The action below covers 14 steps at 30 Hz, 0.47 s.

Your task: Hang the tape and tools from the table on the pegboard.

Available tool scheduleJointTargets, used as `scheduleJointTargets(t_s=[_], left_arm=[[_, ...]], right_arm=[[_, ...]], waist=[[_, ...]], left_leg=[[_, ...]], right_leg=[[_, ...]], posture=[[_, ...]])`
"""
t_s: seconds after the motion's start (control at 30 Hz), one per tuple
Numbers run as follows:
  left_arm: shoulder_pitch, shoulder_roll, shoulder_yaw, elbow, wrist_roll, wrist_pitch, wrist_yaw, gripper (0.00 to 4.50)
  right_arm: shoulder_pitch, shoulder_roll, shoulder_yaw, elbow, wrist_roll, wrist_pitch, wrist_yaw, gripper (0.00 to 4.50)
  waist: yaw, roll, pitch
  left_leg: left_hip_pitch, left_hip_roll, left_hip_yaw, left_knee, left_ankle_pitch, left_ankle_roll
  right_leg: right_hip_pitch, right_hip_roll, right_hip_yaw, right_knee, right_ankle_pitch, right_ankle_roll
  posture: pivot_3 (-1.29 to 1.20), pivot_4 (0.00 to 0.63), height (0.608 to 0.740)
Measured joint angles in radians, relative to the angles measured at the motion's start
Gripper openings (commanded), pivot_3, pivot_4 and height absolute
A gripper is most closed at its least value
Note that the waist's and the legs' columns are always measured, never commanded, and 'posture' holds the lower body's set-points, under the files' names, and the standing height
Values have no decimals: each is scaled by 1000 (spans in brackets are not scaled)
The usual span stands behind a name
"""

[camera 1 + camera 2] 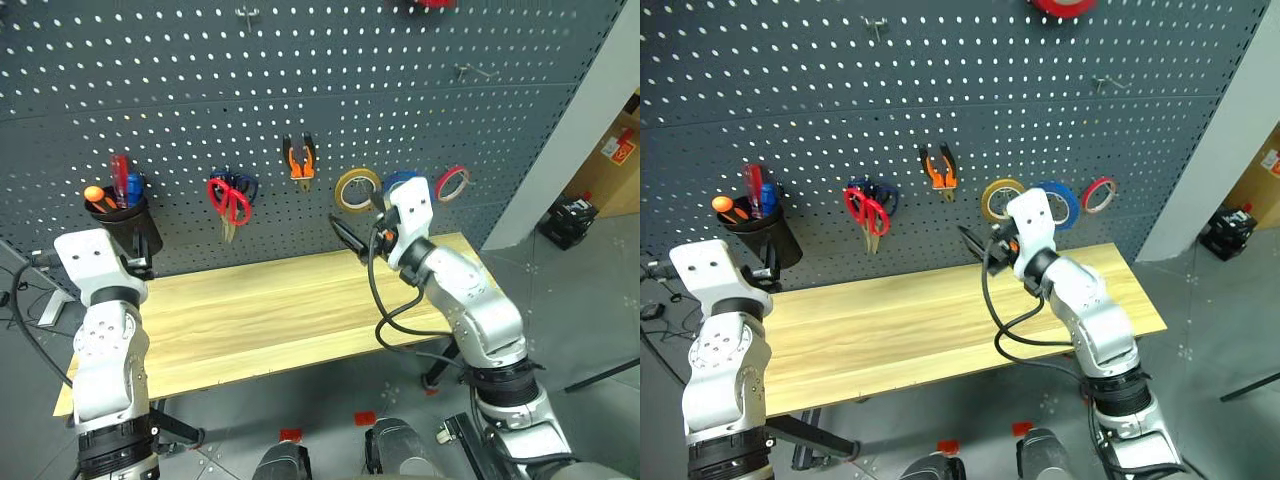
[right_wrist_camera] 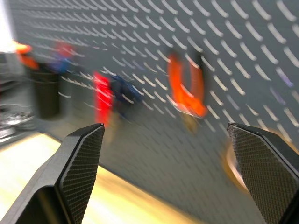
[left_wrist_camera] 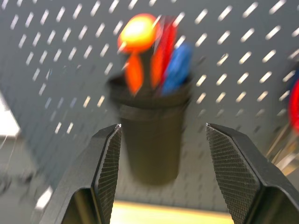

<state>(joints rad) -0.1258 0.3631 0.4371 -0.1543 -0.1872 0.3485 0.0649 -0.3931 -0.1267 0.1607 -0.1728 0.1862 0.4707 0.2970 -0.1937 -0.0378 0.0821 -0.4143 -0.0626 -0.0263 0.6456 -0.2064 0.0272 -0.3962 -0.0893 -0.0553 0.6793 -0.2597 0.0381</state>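
A: Three tools and the blue tape (image 1: 1058,203) are all up on the pegboard (image 1: 300,90), and the counter (image 1: 290,320) carries nothing.

B: Where does each one sit?

A: The red-handled screwdriver (image 1: 118,178) stands in a black cup (image 1: 130,230) at centre left, hung on the board so loose handles stay upright. The red-handled scissors (image 1: 231,203) hang left of centre, overlapping the blue-handled scissors (image 1: 243,186). The pliers (image 1: 299,160) hang handles up just above centre. The blue tape sits between the yellow tape ring (image 1: 356,189) and the thin red tape ring (image 1: 452,183), partly behind the right arm, each ring threaded over a hook through its core.

B: And the arms?

A: The left gripper (image 3: 161,154) has its jaws partly spread around nothing, facing the cup. The right gripper (image 2: 168,154) has its jaws spread wide, also holding nothing, facing the pliers and scissors.

B: So what remains?

A: I judge the hanging finished; nothing of the task lies on the counter.
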Motion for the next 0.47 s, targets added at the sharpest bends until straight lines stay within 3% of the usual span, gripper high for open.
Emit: scheduleJointTargets(t_s=[0.13,0.47], left_arm=[[11,-17,3,-7,3,15,11,3016],[74,-68,27,26,-27,-1,-4,3016]], right_arm=[[67,14,-26,196,-59,-143,-63,4500],[35,-53,-174,669,-96,-416,-124,4500]], waist=[[7,2,-8],[29,6,-22]], left_leg=[[3,0,0,1,-3,-5],[13,1,0,-2,-3,-5]], right_leg=[[7,0,1,-1,0,0],[13,0,1,-5,-2,1]], posture=[[-185,0,740],[-161,0,740]])
